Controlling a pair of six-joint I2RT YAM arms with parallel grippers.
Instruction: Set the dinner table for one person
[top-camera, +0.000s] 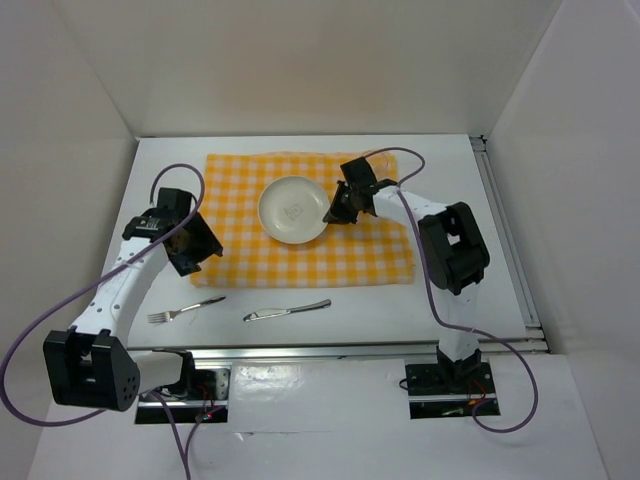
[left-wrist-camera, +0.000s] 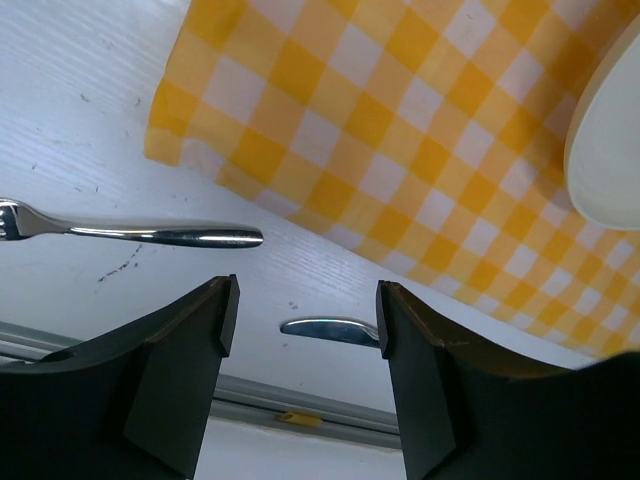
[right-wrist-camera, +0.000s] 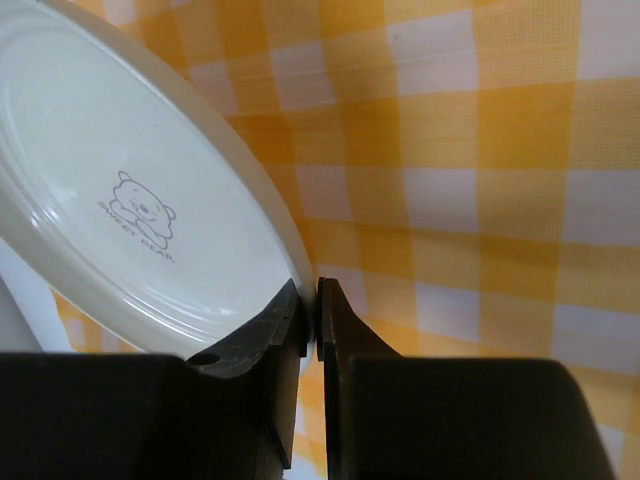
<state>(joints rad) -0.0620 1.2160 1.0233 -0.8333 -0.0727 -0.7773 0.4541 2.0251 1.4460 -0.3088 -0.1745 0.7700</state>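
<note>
A white plate (top-camera: 291, 209) with a small bear print (right-wrist-camera: 130, 200) is on the yellow-and-white checked cloth (top-camera: 310, 255), which lies on the white dinner table (top-camera: 455, 300). My right gripper (top-camera: 333, 212) (right-wrist-camera: 312, 300) is shut on the plate's right rim, one finger inside the rim and one outside. My left gripper (top-camera: 195, 255) (left-wrist-camera: 308, 320) hangs open and empty over the cloth's left edge. A fork (top-camera: 185, 311) (left-wrist-camera: 150, 235) and a knife (top-camera: 287, 310) (left-wrist-camera: 330, 328) lie on the bare table in front of the cloth.
Metal rails (top-camera: 330, 350) run along the table's near edge, and another runs down the right side (top-camera: 510, 240). White walls enclose the table on the left, back and right. Purple cables loop from both arms.
</note>
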